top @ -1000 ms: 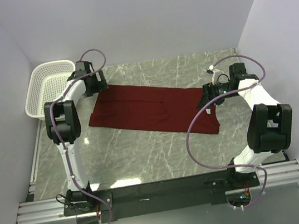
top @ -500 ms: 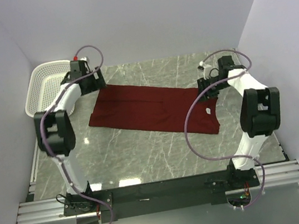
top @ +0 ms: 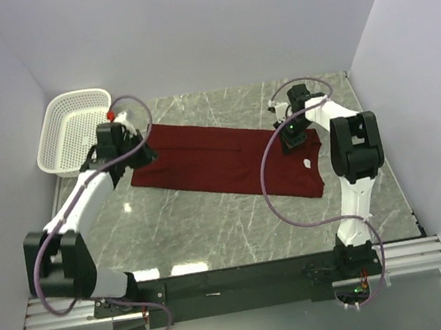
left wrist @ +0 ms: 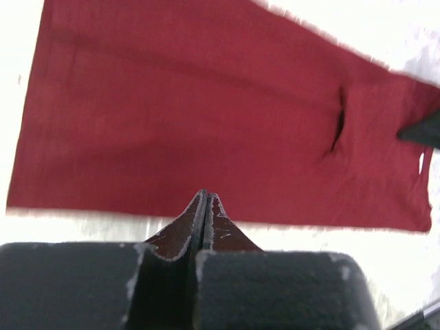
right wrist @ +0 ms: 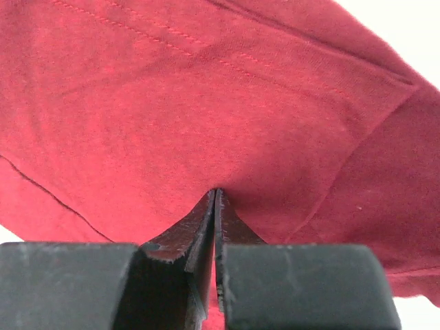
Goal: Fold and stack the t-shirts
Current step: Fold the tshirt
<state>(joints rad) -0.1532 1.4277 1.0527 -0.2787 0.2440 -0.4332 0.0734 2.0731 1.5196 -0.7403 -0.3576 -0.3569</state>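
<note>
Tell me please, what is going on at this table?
Two robot arms are working on a dark red short-sleeved cotton t-shirt, which lies flat as a long strip on the grey marble table. The left tool is shut and empty above one end of it, the right tool is closing on it near the other. Nothing is stacked yet.

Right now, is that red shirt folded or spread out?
Partly folded: the t-shirt lies flat on the table as one long narrow strip, no sleeves sticking out, not yet doubled over.
</note>
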